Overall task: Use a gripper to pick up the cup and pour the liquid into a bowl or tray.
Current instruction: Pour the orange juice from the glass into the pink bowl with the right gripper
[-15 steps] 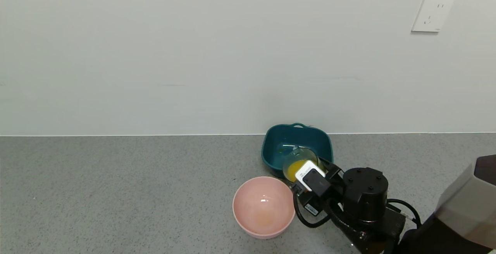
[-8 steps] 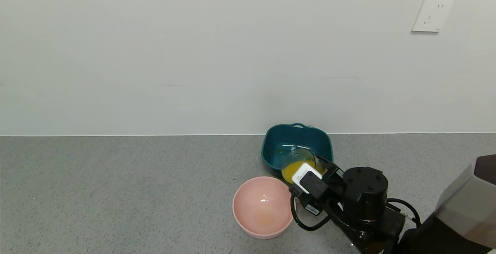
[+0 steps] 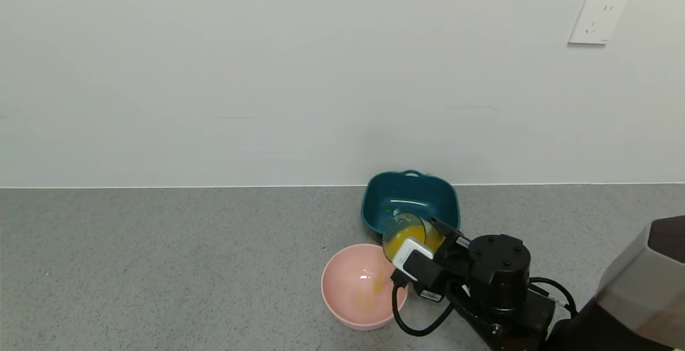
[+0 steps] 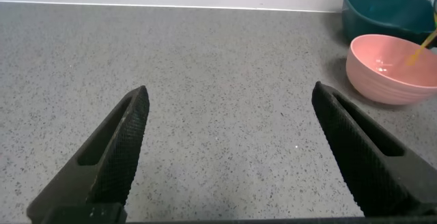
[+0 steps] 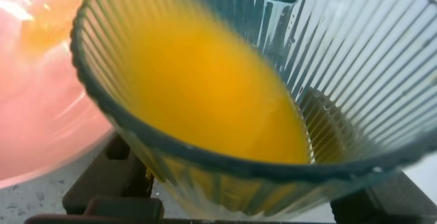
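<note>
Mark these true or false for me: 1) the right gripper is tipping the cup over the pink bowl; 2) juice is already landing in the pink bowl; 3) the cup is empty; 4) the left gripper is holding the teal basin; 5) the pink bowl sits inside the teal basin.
1) True: the right gripper holds the cup tilted over the pink bowl.
2) True: a thin stream of juice runs into it.
3) False: it holds plenty of juice.
4) False: the left gripper hangs open over bare counter.
5) False: the bowl stands on the counter beside the teal basin.
</note>
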Robot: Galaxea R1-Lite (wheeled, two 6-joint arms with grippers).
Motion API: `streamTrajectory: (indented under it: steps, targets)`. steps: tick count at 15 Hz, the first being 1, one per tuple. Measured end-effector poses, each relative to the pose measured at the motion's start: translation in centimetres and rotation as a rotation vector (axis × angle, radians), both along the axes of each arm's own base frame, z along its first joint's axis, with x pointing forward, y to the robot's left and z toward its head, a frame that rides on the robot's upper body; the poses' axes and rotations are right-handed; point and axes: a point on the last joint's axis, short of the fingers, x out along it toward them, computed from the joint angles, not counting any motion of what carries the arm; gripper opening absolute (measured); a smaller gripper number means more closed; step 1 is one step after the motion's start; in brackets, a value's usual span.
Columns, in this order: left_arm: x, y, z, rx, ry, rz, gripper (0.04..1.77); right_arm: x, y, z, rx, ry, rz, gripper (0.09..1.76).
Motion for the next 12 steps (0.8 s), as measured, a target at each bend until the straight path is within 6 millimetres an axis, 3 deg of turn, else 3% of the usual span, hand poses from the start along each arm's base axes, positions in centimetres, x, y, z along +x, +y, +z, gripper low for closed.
streamTrajectory:
  steps: [12]
  targets:
    - [0.00,0.00,0.00,0.000,0.000,0.000,1.72,-0.10,0.05,-0.52,-0.238,-0.065,0.050,1.38]
